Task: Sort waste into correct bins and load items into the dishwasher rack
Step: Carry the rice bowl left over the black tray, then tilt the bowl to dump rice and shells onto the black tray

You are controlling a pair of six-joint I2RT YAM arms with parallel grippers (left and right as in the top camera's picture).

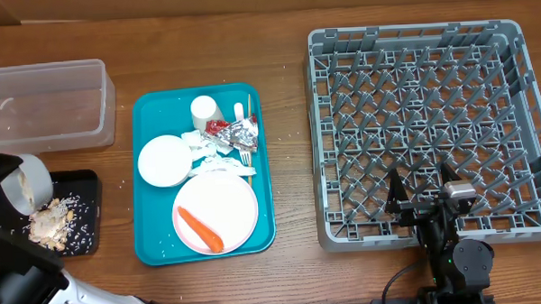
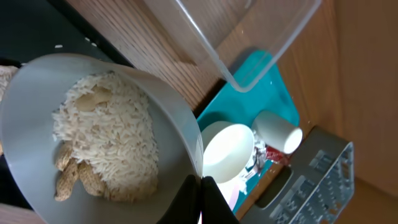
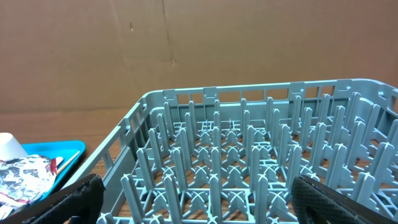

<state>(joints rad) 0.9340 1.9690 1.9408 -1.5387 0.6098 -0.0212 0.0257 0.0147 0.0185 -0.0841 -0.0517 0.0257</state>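
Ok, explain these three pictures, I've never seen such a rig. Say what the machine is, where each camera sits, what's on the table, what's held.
Two robot arms at a table, each ending in a two-finger gripper. One picture looks down from overhead; the others come from wrist cameras. The left gripper is shut on the rim of a white bowl of rice, tilted over the black tray, where rice scraps lie. The right gripper is open and empty above the grey rack. The teal tray carries a pink plate with a carrot, a second bowl, a cup and napkins. A clear tub stands nearby.
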